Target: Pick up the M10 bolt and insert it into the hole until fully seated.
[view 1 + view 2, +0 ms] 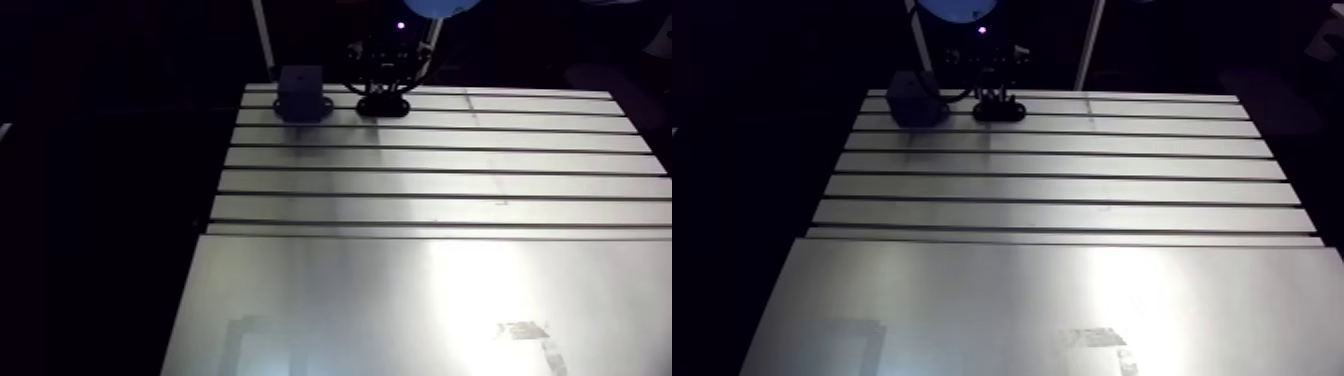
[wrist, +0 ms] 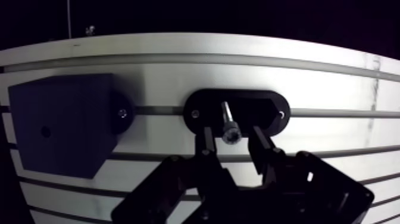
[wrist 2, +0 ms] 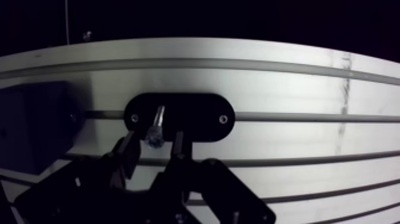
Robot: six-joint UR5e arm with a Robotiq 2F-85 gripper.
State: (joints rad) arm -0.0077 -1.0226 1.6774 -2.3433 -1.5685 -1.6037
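Arm view: the fingers (image 1: 990, 96) reach down onto the black holder (image 1: 999, 109) at the worktop's (image 1: 1072, 190) far edge, with the grey block (image 1: 912, 102) just beside them.

Wrist view: the fingers stand apart, straddling the M10 bolt (image 2: 229, 122) and touching neither side of it. If they close off-centre they could tilt it, so it slips or enters the block's hole (image 2: 44, 131) skewed. The bolt is bright steel with a socket head, and its slim shank sits in the holder.

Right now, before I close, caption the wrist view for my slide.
Open gripper straddles the bolt sitting in its black oval holder on the slotted table, a dark block beside the holder.
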